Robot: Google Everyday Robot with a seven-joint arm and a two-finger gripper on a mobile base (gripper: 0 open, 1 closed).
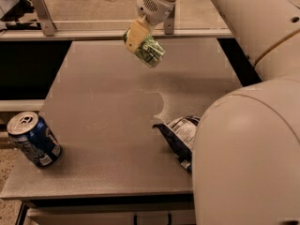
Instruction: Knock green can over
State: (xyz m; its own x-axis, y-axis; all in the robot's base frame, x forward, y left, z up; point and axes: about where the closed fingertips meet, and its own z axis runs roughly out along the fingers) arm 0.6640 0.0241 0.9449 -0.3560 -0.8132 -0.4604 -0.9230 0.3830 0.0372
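Note:
The green can (149, 50) is tilted, its top toward the upper left, held in the air above the far middle of the grey table (103, 125). My gripper (137, 35) comes in from the upper right and is shut on the green can. One tan finger (136, 32) lies across the can's upper part. The can does not touch the table.
A blue can (33, 138) stands at the table's front left corner. A dark blue snack bag (179, 136) lies at the front right, partly hidden behind my white arm (248, 153). A metal rail (84, 25) runs along the far edge.

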